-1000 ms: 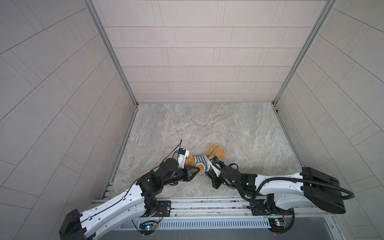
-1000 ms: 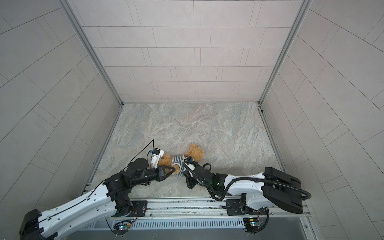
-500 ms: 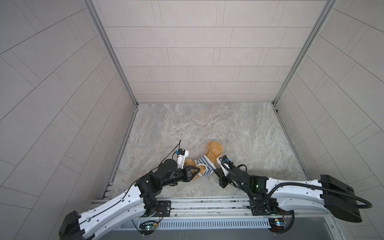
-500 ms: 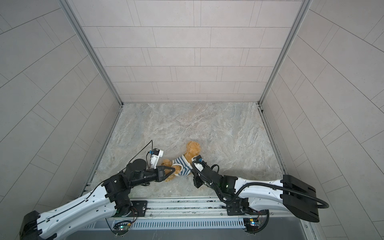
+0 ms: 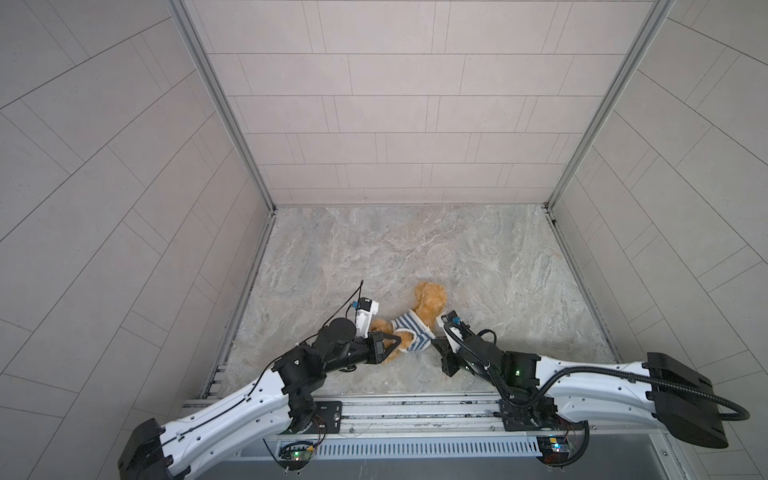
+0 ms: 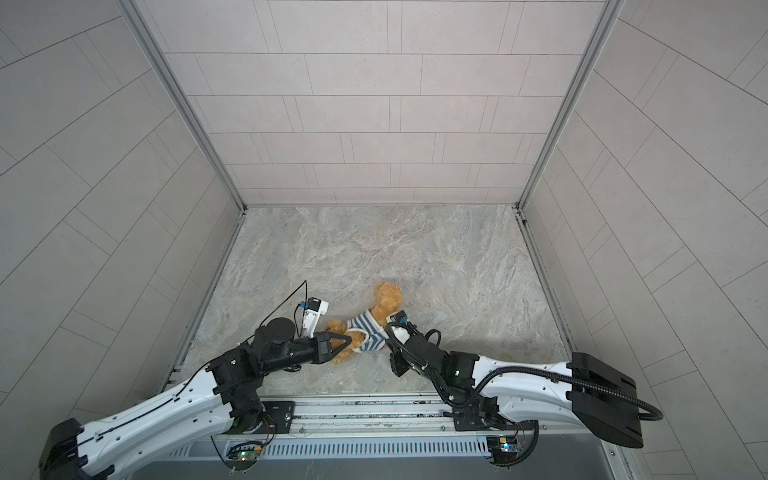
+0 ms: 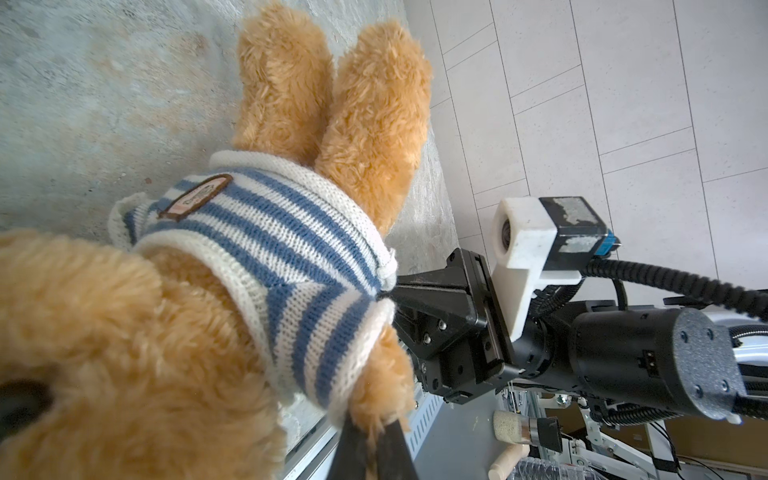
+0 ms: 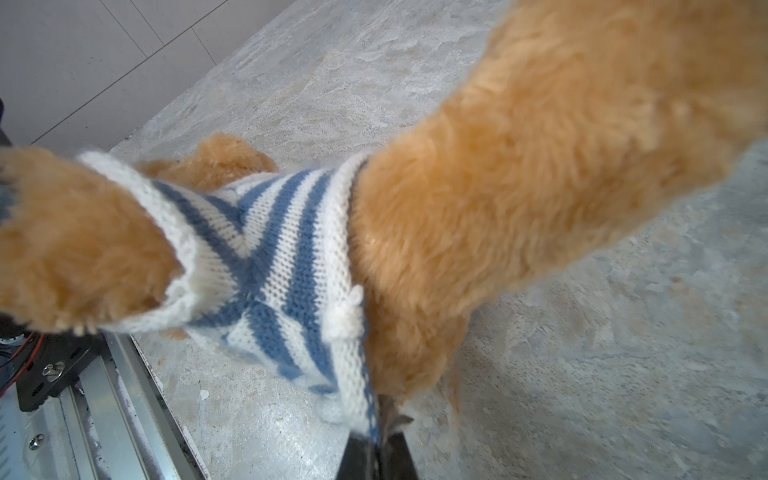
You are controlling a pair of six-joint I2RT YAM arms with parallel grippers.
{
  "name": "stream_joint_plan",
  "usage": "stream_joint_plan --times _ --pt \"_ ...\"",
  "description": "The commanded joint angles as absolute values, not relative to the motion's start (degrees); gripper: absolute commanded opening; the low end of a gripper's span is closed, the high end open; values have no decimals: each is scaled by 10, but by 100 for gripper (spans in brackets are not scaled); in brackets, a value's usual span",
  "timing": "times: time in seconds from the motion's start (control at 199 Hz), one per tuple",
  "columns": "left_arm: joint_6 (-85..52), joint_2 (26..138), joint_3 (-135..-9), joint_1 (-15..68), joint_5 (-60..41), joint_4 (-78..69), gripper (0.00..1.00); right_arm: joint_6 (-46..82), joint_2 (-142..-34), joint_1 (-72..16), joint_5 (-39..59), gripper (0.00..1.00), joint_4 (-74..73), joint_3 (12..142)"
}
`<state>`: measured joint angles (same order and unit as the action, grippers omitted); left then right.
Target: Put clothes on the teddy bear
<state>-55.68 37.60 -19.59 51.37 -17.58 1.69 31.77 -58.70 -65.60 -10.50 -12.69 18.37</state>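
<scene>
The golden-brown teddy bear (image 5: 430, 299) (image 6: 386, 297) lies on the marble floor near the front edge. The blue-and-white striped shirt (image 5: 409, 329) (image 7: 266, 224) is around its torso, its brown badge (image 7: 195, 199) showing. One paw (image 8: 75, 249) sticks out of a sleeve. My left gripper (image 5: 397, 340) (image 7: 374, 436) is shut on the fur of that paw. My right gripper (image 5: 434, 344) (image 8: 376, 440) is shut on the shirt's hem, beside the legs (image 7: 332, 91). The bear's face is hidden.
A metal rail (image 5: 415, 409) runs along the front edge of the floor, just in front of both grippers. Tiled walls (image 5: 395, 124) close the cell on three sides. The marble floor (image 5: 415, 249) stretches away behind the bear.
My right gripper has shifted slightly to the right with the shirt hem, and that arm's elbow has swung out to the right. The left arm has hardly moved.
</scene>
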Motion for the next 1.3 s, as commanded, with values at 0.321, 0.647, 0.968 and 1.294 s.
stream_joint_plan --times 0.321,0.647,0.968,1.294 --pt "-520 398 -211 506 -169 -5 0 236 -550 -656 -81 25 -43 252" --pt "-504 394 -196 485 -201 -27 0 189 -512 -658 -13 43 -101 244" --pt "-494 393 -185 470 -230 -29 0 165 -595 -661 41 42 -161 292" --pt "-504 390 -186 470 -229 -33 0 136 -662 -673 24 41 -153 332"
